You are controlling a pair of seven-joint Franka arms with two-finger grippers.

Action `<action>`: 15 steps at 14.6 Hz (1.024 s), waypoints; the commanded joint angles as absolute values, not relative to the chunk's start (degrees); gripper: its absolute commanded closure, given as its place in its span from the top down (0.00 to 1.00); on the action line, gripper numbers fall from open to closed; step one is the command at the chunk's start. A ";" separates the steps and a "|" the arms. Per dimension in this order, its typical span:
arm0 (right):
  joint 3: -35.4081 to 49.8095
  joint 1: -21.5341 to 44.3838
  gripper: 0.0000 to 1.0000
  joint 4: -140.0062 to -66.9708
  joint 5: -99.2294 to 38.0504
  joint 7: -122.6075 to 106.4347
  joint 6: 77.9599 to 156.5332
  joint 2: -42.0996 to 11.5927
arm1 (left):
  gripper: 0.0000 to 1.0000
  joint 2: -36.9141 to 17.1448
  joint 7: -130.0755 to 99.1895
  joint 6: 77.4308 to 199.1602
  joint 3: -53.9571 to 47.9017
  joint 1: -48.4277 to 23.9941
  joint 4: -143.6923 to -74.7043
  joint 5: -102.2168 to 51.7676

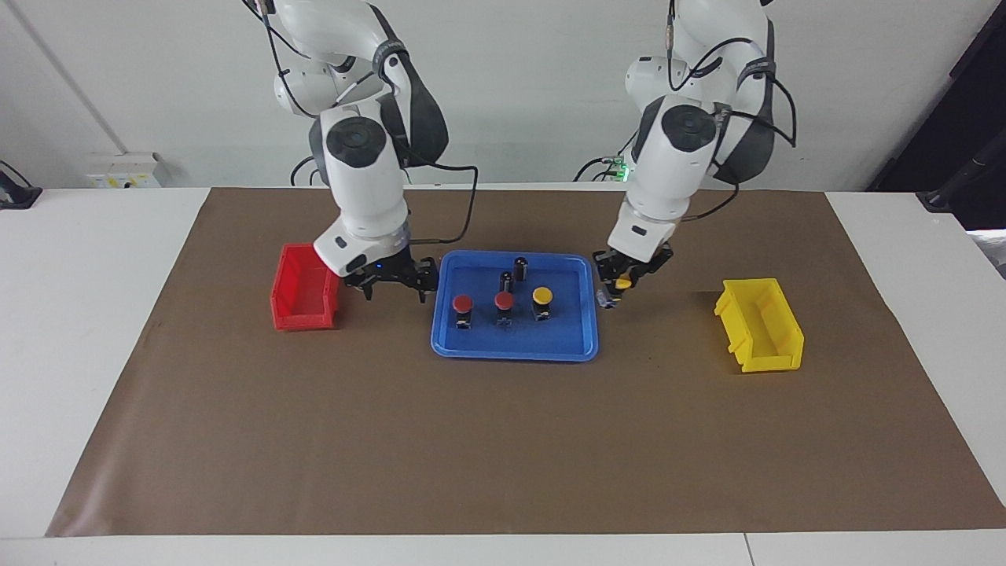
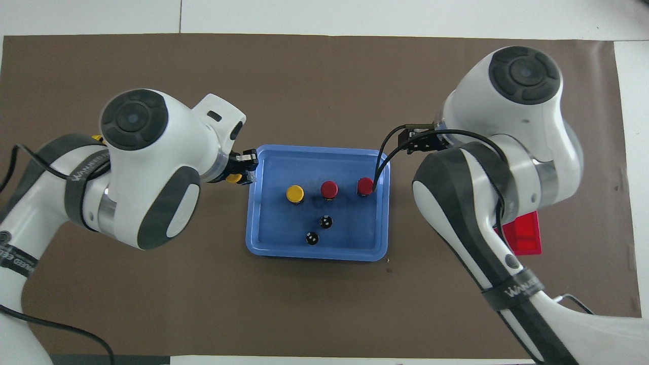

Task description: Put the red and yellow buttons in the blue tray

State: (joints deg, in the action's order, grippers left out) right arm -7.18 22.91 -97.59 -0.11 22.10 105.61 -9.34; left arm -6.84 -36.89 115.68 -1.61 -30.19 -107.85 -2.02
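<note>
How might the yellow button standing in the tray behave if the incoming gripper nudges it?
The yellow button stands upright with a wide cap on a narrower black body, so it probably tips easily. On the blue tray, smooth plastic, it may instead slide.

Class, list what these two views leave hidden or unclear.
Small yellow plastic bin: overhead view, almost wholly covered by the left arm.
Small red plastic bin: overhead view, mostly under the right arm.
Yellow-capped black push-button in the left tool: both views, body largely hidden by the tool.
</note>
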 commanded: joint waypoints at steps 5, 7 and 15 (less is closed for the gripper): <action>-6.68 12.77 1.00 -86.34 0.36 14.18 88.19 -4.22 | 0.01 -9.14 -42.80 117.95 -0.35 -35.95 -110.39 1.84; -6.59 9.33 1.00 -84.03 -0.17 11.70 85.61 -4.13 | 0.01 -9.66 -43.15 119.08 -0.35 -36.65 -111.44 2.46; -7.82 0.02 1.00 -95.47 0.36 -0.69 82.94 4.98 | 0.01 -15.03 -46.14 123.66 -0.35 -37.44 -112.15 6.06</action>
